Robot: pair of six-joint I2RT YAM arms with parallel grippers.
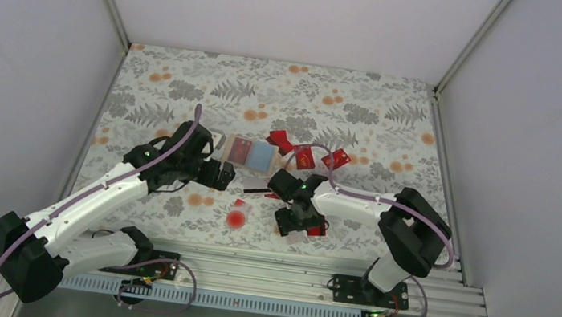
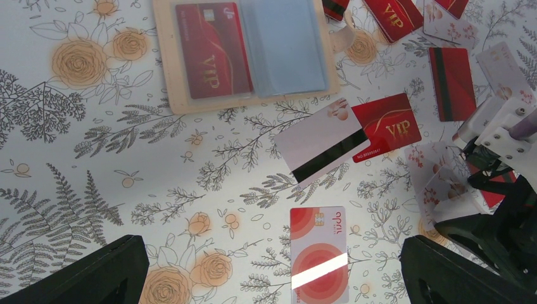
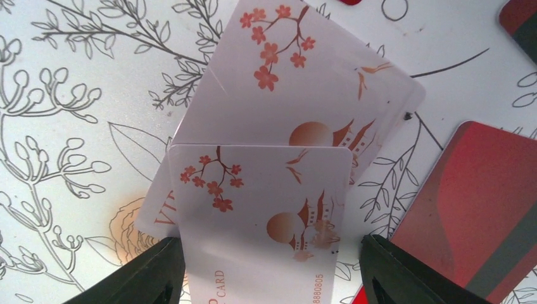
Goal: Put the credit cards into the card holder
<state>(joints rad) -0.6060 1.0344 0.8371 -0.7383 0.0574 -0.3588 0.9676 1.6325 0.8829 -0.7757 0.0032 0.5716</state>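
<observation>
The tan card holder point(image 1: 252, 153) lies open and flat, with a red VIP card point(image 2: 212, 50) in its left pocket and bare blue lining point(image 2: 285, 44) on the right. My left gripper point(image 2: 272, 278) is open above a pale card with red circles point(image 2: 318, 253), which lies on the table well below its fingers. A white card with a black stripe point(image 2: 323, 149) and a red VIP card point(image 2: 386, 126) lie just beyond. My right gripper point(image 3: 272, 278) is low, its fingers on either side of a pale blossom card point(image 3: 259, 209) with a small gap on the right. That card overlaps another pale card point(image 3: 304, 82).
More red cards point(image 1: 304, 157) lie scattered right of the holder, and one with a dark stripe point(image 2: 451, 82) lies near the right arm. A red card with a grey stripe point(image 3: 475, 202) lies close to the right finger. The two grippers point(image 1: 225, 176) point(image 1: 301, 222) are close together.
</observation>
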